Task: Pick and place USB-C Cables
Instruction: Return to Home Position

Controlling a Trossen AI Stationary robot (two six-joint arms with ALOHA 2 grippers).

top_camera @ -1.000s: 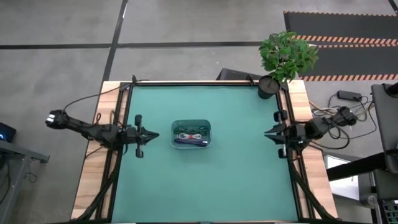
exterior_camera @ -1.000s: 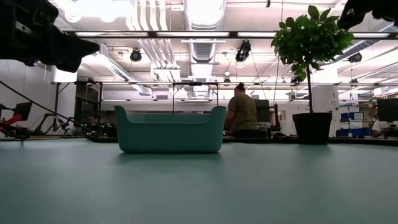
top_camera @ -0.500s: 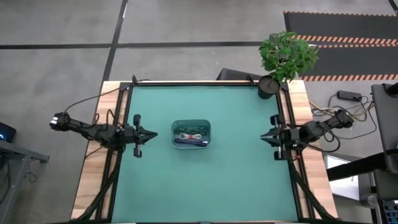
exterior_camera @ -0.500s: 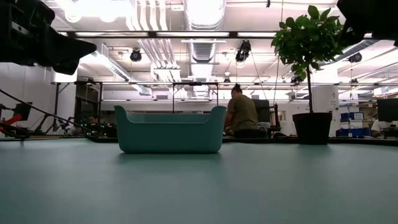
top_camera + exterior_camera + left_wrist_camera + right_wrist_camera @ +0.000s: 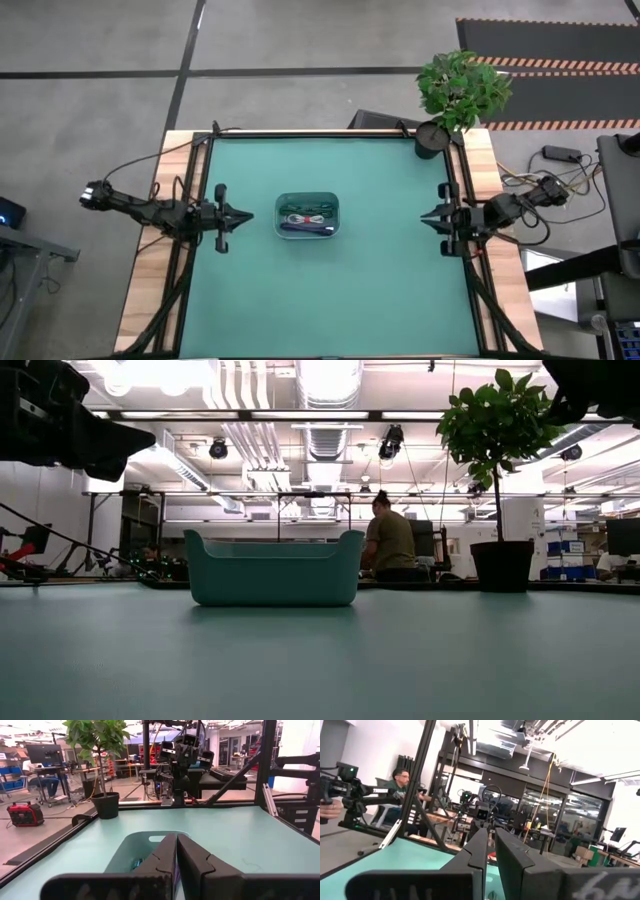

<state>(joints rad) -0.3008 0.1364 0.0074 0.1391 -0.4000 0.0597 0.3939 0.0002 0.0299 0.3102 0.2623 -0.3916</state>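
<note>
A teal bin (image 5: 307, 215) stands left of the table's middle; in the low view the bin (image 5: 272, 568) shows only its wall. Inside it lie the bundled USB-C cables (image 5: 306, 216), a white one and dark ones, hard to tell apart. In the left wrist view the bin (image 5: 137, 851) lies just beyond the fingers. My left gripper (image 5: 248, 216) hovers shut just left of the bin, pointing at it. My right gripper (image 5: 424, 217) hovers shut near the table's right edge, pointing left; its wrist view shows the shut gripper (image 5: 490, 840) tipped up toward the room.
A potted plant (image 5: 455, 92) stands at the table's far right corner. Black frame rails (image 5: 462, 230) run along the table's edges. Bare teal mat (image 5: 380, 260) spreads between the bin and the right gripper. People sit in the room beyond the table.
My right gripper moved a little toward the table's left, then drew back slightly toward the right edge. My left arm shifted slightly. The bin and the cables stayed where they were.
</note>
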